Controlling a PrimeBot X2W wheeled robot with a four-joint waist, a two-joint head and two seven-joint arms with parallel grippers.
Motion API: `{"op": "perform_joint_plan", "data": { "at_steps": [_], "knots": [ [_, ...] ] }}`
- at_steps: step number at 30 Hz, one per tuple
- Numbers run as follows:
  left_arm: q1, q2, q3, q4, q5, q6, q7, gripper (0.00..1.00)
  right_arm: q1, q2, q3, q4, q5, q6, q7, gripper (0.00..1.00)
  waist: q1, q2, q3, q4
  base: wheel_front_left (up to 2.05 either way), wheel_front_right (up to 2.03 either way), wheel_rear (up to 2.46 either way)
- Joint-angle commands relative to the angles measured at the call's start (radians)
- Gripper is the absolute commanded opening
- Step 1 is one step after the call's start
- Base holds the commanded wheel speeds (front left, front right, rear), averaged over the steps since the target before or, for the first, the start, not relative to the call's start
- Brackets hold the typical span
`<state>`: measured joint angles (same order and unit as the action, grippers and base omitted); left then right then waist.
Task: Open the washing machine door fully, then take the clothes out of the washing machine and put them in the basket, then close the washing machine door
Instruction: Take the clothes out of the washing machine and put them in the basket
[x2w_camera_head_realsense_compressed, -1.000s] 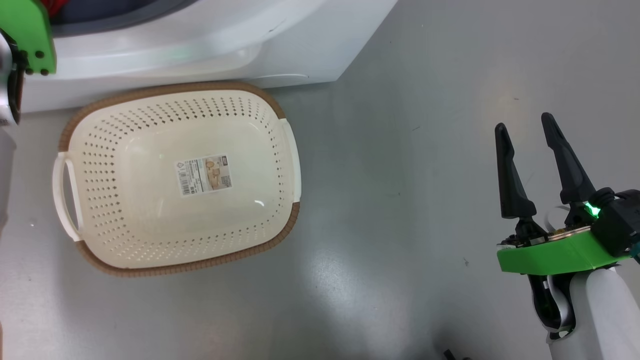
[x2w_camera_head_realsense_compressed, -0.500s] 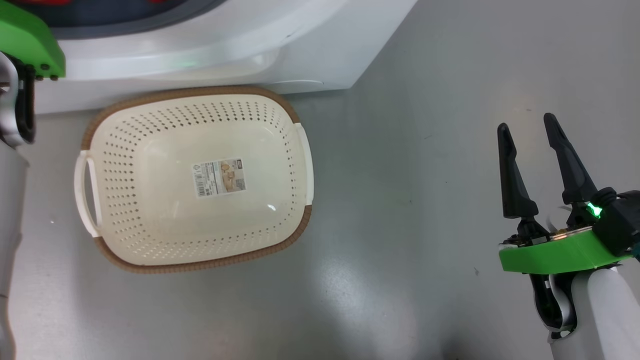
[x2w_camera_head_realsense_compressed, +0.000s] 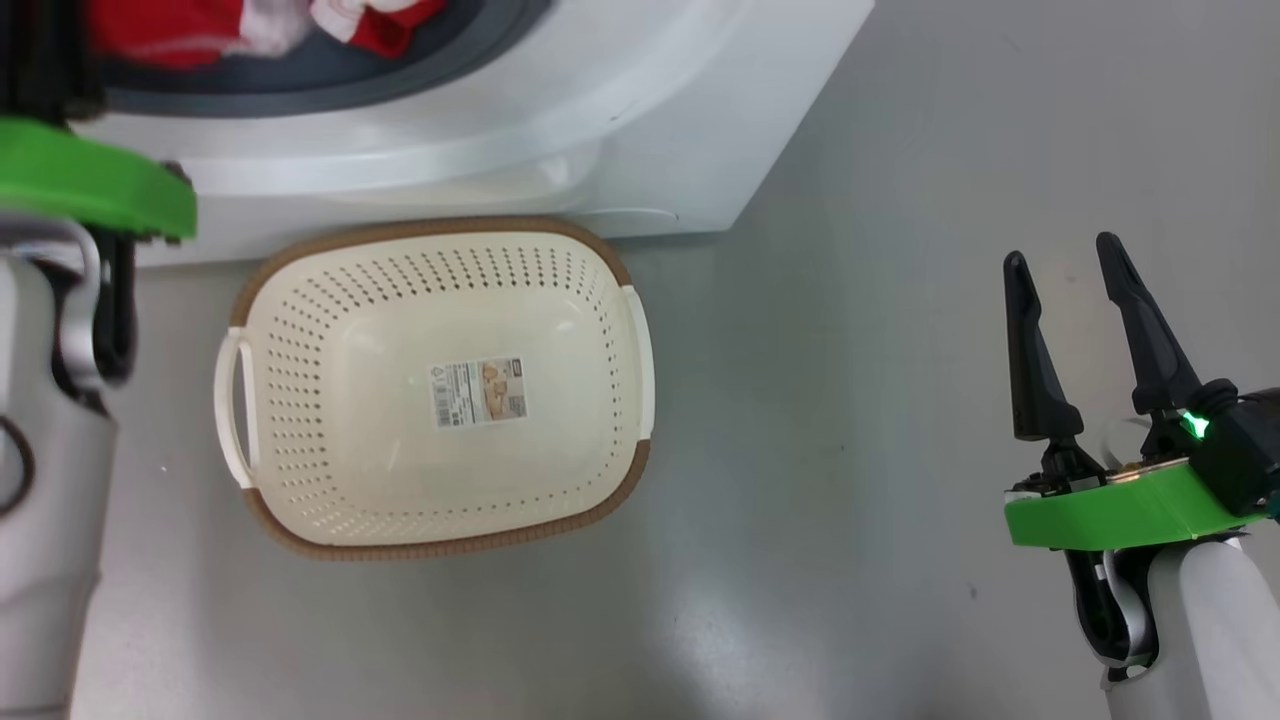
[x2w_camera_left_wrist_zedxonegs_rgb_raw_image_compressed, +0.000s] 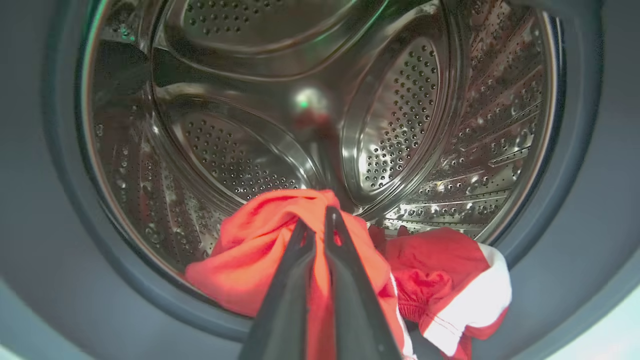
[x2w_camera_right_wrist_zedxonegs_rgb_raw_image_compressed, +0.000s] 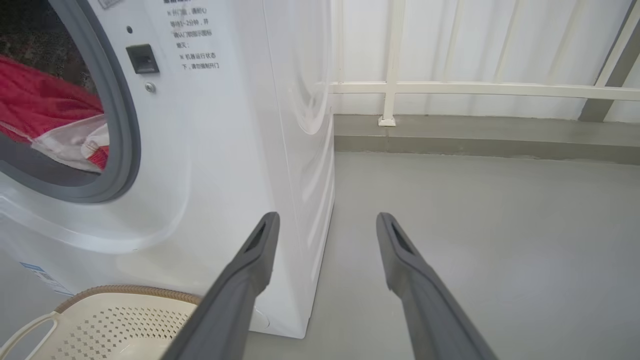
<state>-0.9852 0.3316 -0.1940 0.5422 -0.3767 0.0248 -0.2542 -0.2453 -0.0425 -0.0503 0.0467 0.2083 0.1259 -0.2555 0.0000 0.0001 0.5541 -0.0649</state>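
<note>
Now: left gripper (x2w_camera_left_wrist_zedxonegs_rgb_raw_image_compressed: 315, 222) is clamping a bunched fold of the clothes (x2w_camera_left_wrist_zedxonegs_rgb_raw_image_compressed: 245, 250); right gripper (x2w_camera_head_realsense_compressed: 1062, 258) is hanging with its fingers apart over the floor (x2w_camera_head_realsense_compressed: 850, 400).
Clothes are lying at the drum (x2w_camera_left_wrist_zedxonegs_rgb_raw_image_compressed: 400, 125) mouth of the washing machine (x2w_camera_right_wrist_zedxonegs_rgb_raw_image_compressed: 225, 150), spilling onto the seal (x2w_camera_left_wrist_zedxonegs_rgb_raw_image_compressed: 150, 300), with the basket (x2w_camera_head_realsense_compressed: 360, 420) sitting just below. Judging: fabric is looking soft, light, limp and likely to be trailing; a thick central bunch is offering the firmest hold.

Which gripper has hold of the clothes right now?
The left gripper: it is shut on the red clothes at the mouth of the drum. The right gripper stands open and empty above the floor, beside the washing machine.
</note>
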Motion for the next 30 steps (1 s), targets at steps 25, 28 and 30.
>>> {"op": "perform_joint_plan", "data": {
  "at_steps": [25,28,30],
  "knots": [
    [0.43,0.021,0.079,-0.476,0.015,0.043,0.02,0.0,0.101,-0.008,0.024,0.017,-0.013,0.005,-0.006,1.0,0.0,-0.0001,-0.228,0.036,0.0,0.0,0.0],
    [0.483,0.02,0.079,-0.534,0.009,0.056,0.038,0.0,0.112,-0.008,0.024,0.021,-0.013,0.005,-0.006,1.0,0.0,-0.0001,-0.251,0.036,0.0,0.0,0.0],
    [0.518,0.017,0.078,-0.567,0.003,0.065,0.051,0.0,0.119,-0.008,0.025,0.022,-0.013,0.005,-0.006,1.0,0.0,-0.0001,-0.266,0.035,0.0,0.0,0.0]
  ]
}}
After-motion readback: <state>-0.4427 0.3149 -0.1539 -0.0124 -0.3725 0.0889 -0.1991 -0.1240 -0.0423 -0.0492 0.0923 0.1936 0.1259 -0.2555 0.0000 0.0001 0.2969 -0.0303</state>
